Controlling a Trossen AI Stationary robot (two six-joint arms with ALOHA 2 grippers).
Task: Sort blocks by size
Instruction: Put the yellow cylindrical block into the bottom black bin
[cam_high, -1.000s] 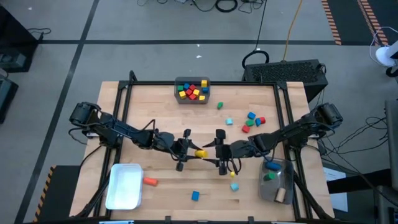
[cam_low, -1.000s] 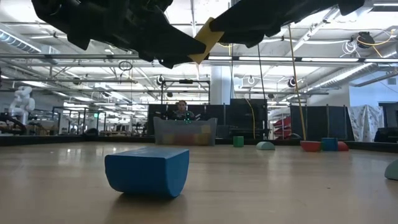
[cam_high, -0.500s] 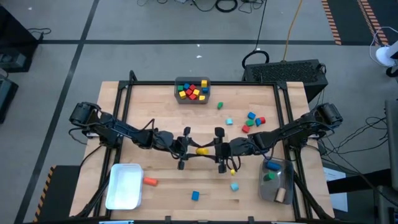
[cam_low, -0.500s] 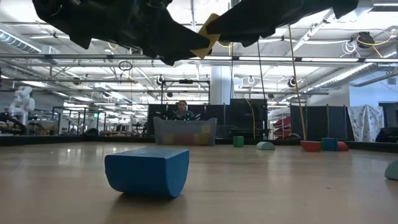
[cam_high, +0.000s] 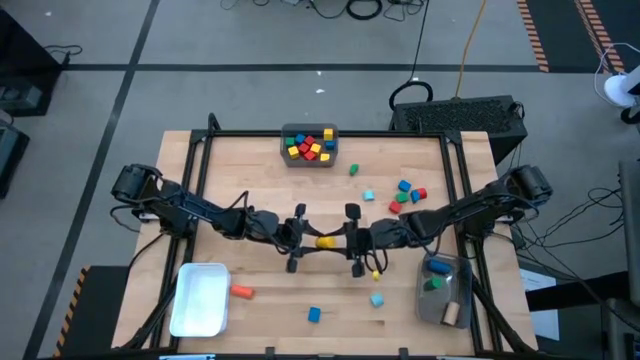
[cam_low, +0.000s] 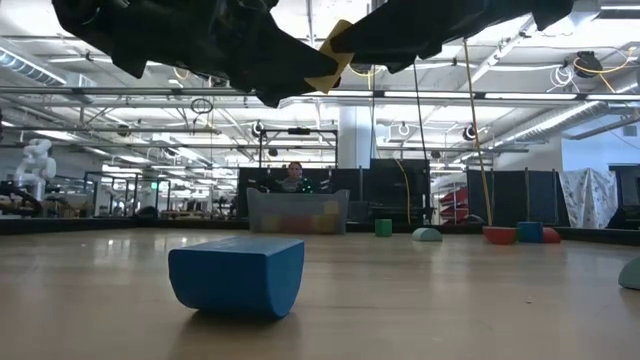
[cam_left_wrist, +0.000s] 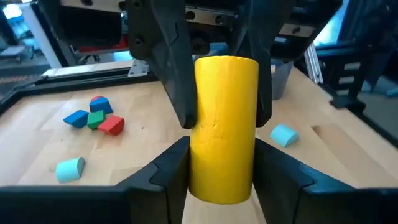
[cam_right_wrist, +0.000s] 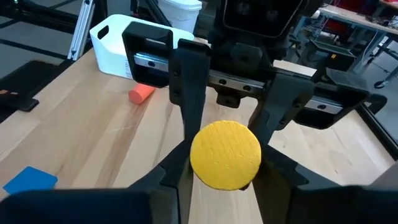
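A yellow cylinder block (cam_high: 324, 242) hangs over the middle of the table between my two grippers. My left gripper (cam_high: 305, 242) comes from the table's left and is shut on one end. My right gripper (cam_high: 346, 242) comes from the right and is shut on the other end. The left wrist view shows the cylinder's (cam_left_wrist: 224, 124) long side. The right wrist view shows its round end face (cam_right_wrist: 225, 154). Other blocks lie loose on the table: a red, blue and green cluster (cam_high: 405, 194), an orange one (cam_high: 241, 292) and a blue one (cam_low: 237, 275). My left gripper pinches the cylinder's curved sides at its near end (cam_left_wrist: 204, 180) between its two fingers. The fingers come about level from the table's left and lie along the cylinder. The cylinder is clear of the table. My right gripper pinches the curved sides just behind the round end face (cam_right_wrist: 202, 171), one finger on each side. It comes from the table's right, slanting a little down, along the cylinder. In the low view the cylinder (cam_low: 330, 55) hangs tilted, high above the table.
A grey bin (cam_high: 309, 145) with small blocks stands at the far edge. A white bin (cam_high: 200, 298) stands near left. A clear bin (cam_high: 445, 290) with blue and green pieces stands near right. Small cyan (cam_high: 377, 299), yellow (cam_high: 376, 275) and green (cam_high: 353, 170) blocks lie scattered.
My right gripper has drawn in toward the left gripper and taken hold of the cylinder's free end. The cylinder stays lifted between the two grippers.
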